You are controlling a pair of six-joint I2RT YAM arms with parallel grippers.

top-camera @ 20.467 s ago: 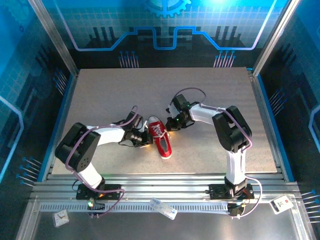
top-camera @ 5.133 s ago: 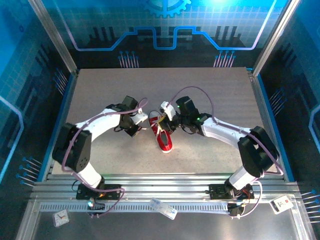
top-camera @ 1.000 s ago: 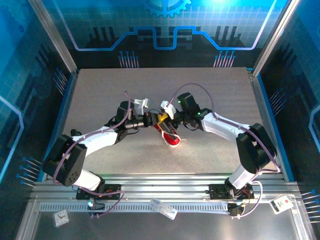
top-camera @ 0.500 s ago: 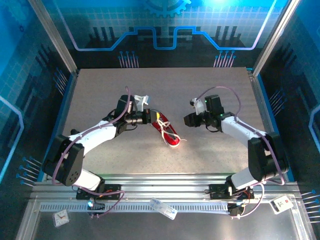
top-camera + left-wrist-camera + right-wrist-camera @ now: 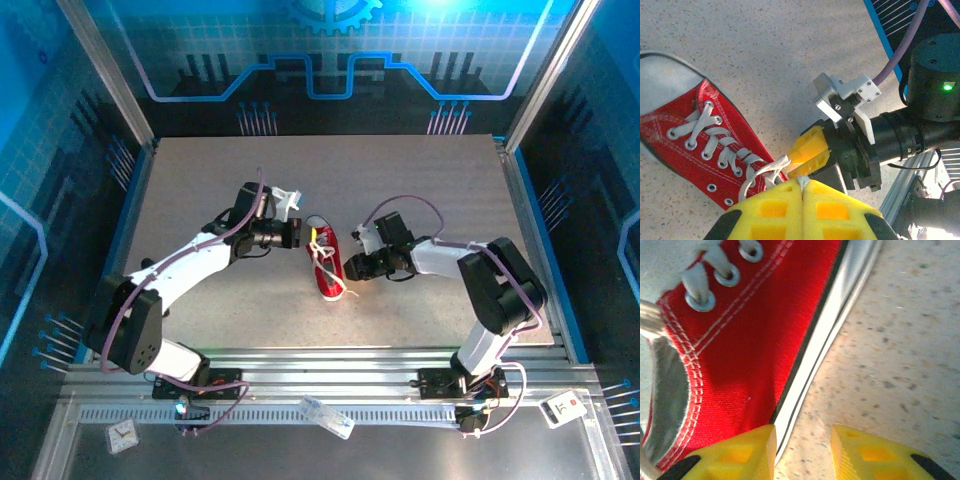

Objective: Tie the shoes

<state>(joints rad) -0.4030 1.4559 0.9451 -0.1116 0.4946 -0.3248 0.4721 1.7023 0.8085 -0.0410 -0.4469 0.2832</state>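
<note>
Speckled grey counter (image 5: pixel 200 180): your left claw (image 5: pixel 801 182) is clenched on the white lace (image 5: pixel 762 170) of the red canvas sneaker (image 5: pixel 735 125); your right claw (image 5: pixel 802 437) is released, sole just ahead.

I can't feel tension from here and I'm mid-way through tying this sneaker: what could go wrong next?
1. The left gripper has its jaws shut on what looks like a mere sliver of lace at the tips; a pull may slip it free.
2. The right gripper has open jaws low against the white sole of the shoe, not at a lace; closing there would likely pinch rubber or shove the shoe.
</note>
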